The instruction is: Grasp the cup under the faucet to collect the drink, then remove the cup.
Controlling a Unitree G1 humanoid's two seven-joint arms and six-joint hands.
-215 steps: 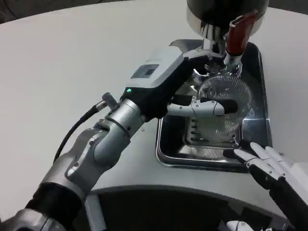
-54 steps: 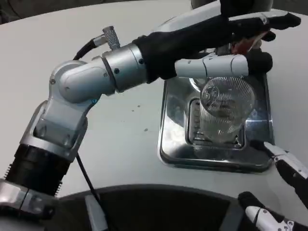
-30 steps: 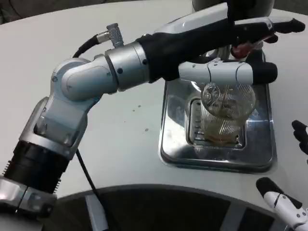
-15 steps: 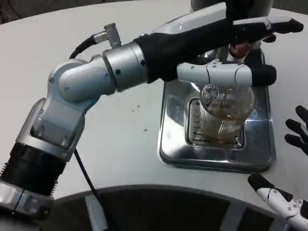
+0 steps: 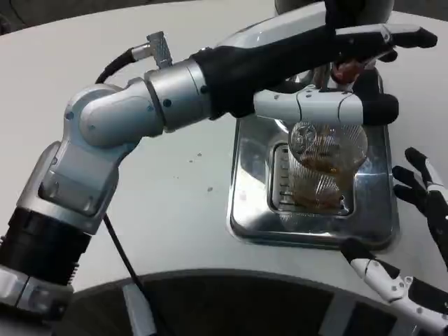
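A ribbed clear cup (image 5: pixel 325 171) stands on the grate of the steel drip tray (image 5: pixel 245 203), under the faucet, with brown drink in it. My left hand (image 5: pixel 336 49) reaches across over the faucet. Its fingers lie flat on top of the red faucet lever (image 5: pixel 344 70), and its thumb (image 5: pixel 315 106) stretches out just above the cup's rim. That hand holds nothing. My right hand (image 5: pixel 428 210) hangs to the right of the tray with fingers spread, apart from the cup.
The dispenser body (image 5: pixel 301 7) rises at the back behind the tray. My left forearm (image 5: pixel 175 98) spans the table (image 5: pixel 140 210) from the left. The table's curved front edge runs below the tray.
The brown drink has risen in the cup. My right hand has come up from the lower right edge toward the tray's right side. My left hand has moved up onto the lever.
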